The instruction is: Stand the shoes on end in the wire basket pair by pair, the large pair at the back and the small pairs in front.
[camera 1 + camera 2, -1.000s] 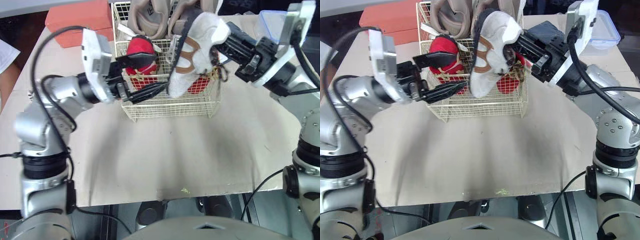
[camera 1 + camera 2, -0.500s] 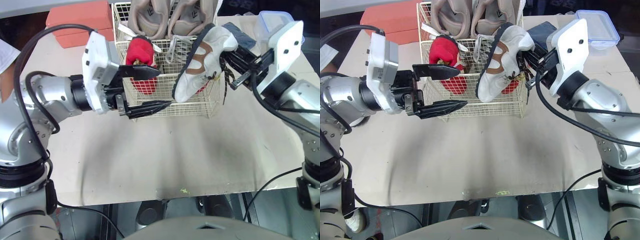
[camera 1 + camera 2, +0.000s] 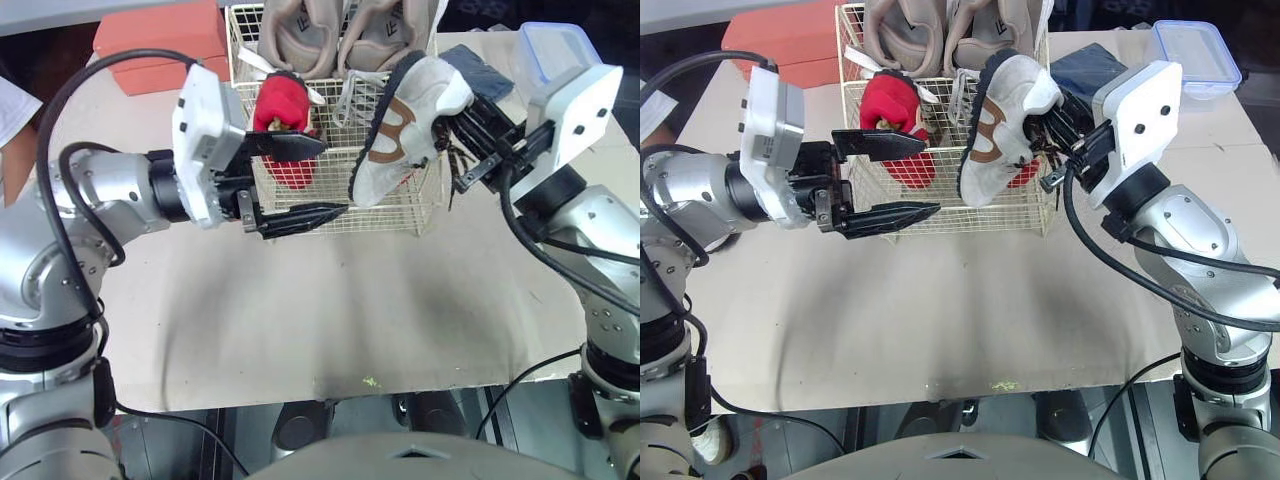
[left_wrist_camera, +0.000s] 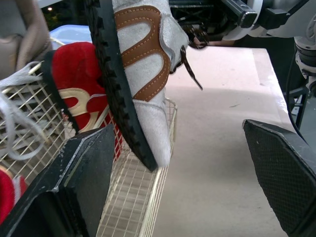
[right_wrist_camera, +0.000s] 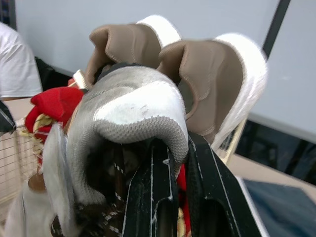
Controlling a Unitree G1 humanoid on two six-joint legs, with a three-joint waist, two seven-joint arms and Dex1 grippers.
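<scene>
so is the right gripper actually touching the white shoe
Touching. The right wrist view shows the right gripper closed on the white shoe, with the heel rim pinched between its two black fingers.

- A wide beige surface [image 3: 300,300] fills the middle of the scene, matte, with soft shadows across it.
- A small greenish mark [image 3: 371,382] sits near its front edge.
- An orange-red box [image 3: 160,45] lies at the far left corner.
- A clear plastic container [image 3: 1195,45] with a blue rim stands at the far right corner, a dark blue cloth [image 3: 1090,65] just beside it.
- A white shirt pokes in at the left edge.
- Behind, a pale grey wall [image 5: 59,19] with a dark slanted post [image 5: 276,24] in front of it.
- A person in a white shirt [image 5: 17,64] stands at the side.
</scene>
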